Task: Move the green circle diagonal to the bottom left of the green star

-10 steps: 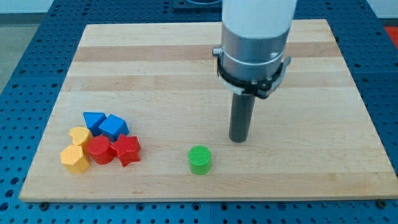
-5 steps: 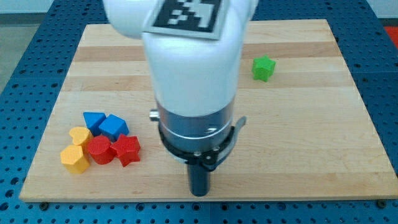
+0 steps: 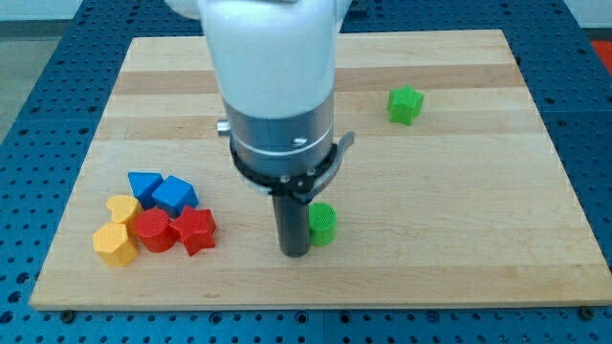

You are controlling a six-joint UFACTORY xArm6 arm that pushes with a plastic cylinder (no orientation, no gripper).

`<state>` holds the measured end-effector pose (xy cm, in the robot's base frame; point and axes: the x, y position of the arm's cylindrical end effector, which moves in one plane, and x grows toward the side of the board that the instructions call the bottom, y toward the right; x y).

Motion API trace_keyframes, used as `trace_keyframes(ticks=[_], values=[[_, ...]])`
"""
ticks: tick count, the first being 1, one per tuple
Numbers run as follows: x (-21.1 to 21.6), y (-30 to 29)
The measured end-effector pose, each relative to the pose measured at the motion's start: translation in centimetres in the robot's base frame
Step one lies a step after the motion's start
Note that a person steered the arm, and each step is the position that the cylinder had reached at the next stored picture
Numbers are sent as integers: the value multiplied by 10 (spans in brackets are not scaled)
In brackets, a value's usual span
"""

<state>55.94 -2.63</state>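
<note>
The green circle (image 3: 323, 223) stands on the wooden board at lower middle, partly hidden by my rod. The green star (image 3: 404, 104) lies at the upper right, far from the circle. My tip (image 3: 295, 252) rests on the board against the circle's left side, slightly below it. The arm's white and grey body covers the board's middle above the tip.
A cluster at the lower left holds two blue blocks (image 3: 161, 191), a red cylinder (image 3: 151, 230), a red star (image 3: 196, 229), a yellow heart (image 3: 121, 207) and a yellow block (image 3: 115, 244). The board's bottom edge (image 3: 306, 304) runs just below the tip.
My tip swung from right of the circle round below it to its left side. The circle has shifted slightly right and up. The green star has come back into view.
</note>
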Motion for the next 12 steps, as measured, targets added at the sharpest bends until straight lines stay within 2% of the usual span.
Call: trace_keyframes(ticks=[2,6,9,12], values=[[-38,29],[-25,99],[-44,108],[-94,105]])
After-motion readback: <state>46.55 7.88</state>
